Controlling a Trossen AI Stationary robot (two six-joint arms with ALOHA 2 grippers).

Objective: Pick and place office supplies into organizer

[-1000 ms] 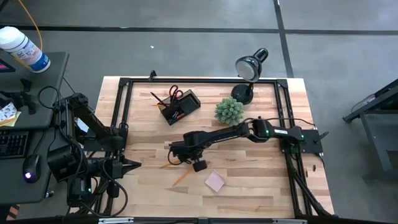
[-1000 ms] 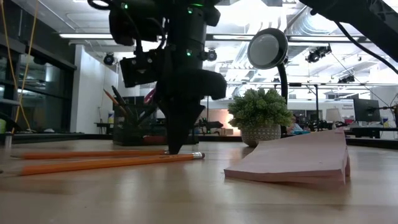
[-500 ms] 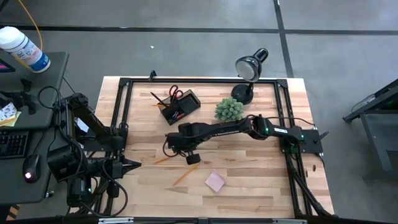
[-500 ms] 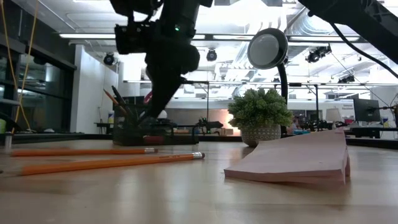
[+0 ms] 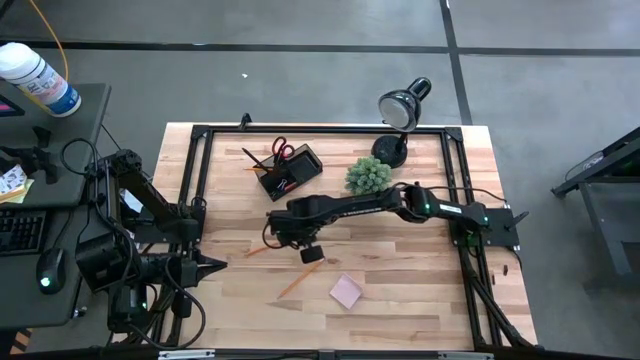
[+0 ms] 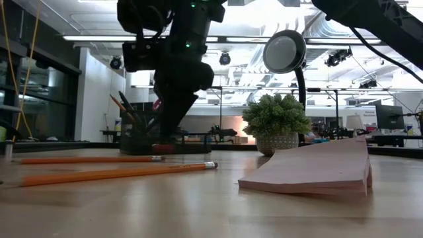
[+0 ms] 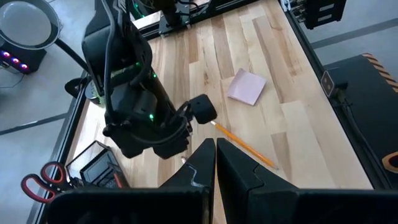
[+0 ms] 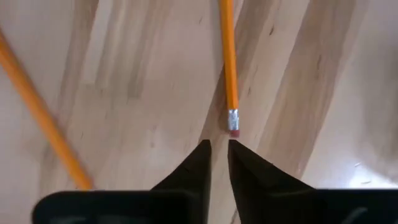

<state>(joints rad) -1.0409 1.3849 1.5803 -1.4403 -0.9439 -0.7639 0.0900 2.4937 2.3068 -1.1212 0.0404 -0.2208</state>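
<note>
Two orange pencils lie flat on the wooden table: a far pencil (image 6: 86,160) and a near pencil (image 6: 119,173). My right gripper (image 8: 219,144) hovers above the far pencil's eraser end (image 8: 233,129), pointing steeply down. It is open by a narrow gap and holds nothing. It also shows in the high view (image 5: 276,241) and the low view (image 6: 166,135). The pink sticky-note pad (image 5: 346,291) lies nearer the front. The dark organizer (image 5: 290,172) stands at the far left with red-handled scissors (image 5: 283,150) sticking up out of it. My left gripper (image 7: 216,146) is shut and waits at the table's left edge.
A green spiky plant (image 5: 368,177) and a black desk lamp (image 5: 400,110) stand at the far right, behind my right arm. A black frame (image 5: 200,180) runs along the table's edges. Bare wood lies between the pencils and the organizer.
My right gripper has risen from the tabletop, where its tips stood by the far pencil, and has moved a little toward the far edge and the organizer. Both pencils lie on the table.
</note>
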